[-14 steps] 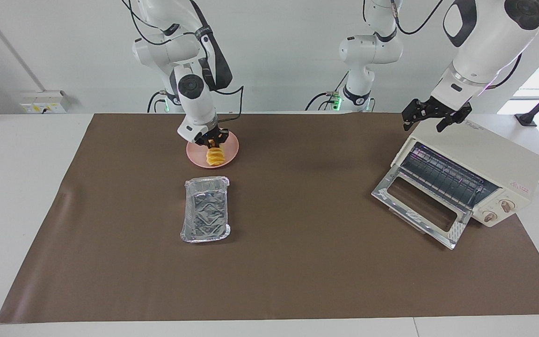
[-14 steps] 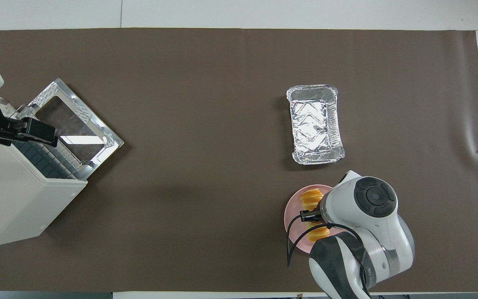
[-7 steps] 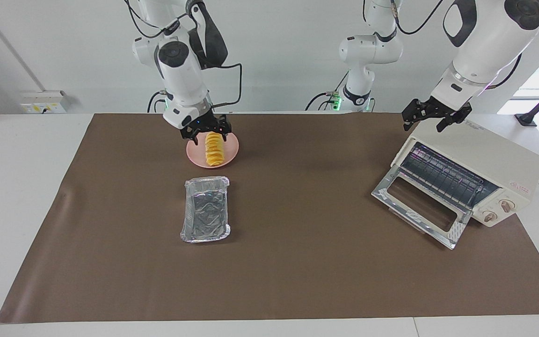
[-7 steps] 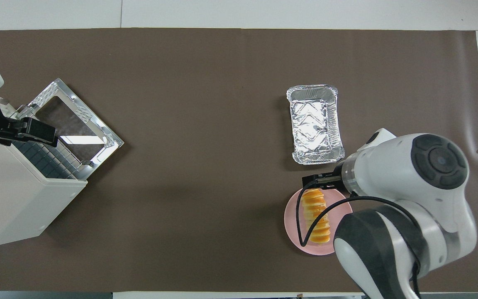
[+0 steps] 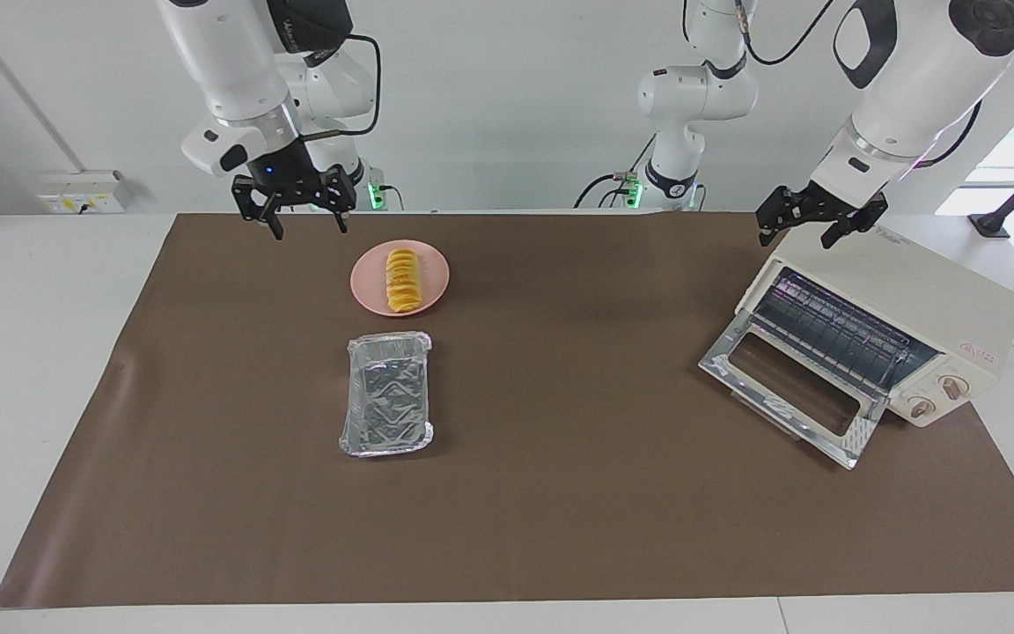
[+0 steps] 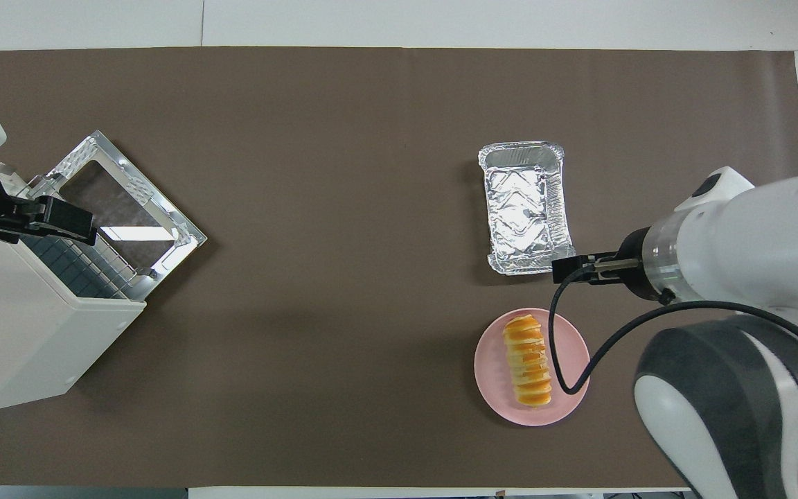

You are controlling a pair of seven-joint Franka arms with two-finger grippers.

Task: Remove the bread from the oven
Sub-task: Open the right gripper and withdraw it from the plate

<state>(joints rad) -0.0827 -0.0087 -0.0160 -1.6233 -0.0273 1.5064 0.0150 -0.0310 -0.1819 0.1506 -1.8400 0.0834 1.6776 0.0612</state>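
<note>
Lying lengthwise on the pink plate, the bread is sitting free of any gripper, well apart from the oven and toward the right arm's end of the counter. The right gripper is hanging empty with fingers spread, raised over the mat's edge beside the plate; that height and clearance suggest the loaf is being left where it is. The foil tray is resting empty just beside the plate, farther from the robots. The oven's glass door is lying dropped open, and its rack looks bare, which fits the loaf being out. The left gripper is hovering, fingers spread, over the oven's top corner, holding nothing; I judge it is waiting there, placed well for swinging the door shut. The removal itself appears done.
</note>
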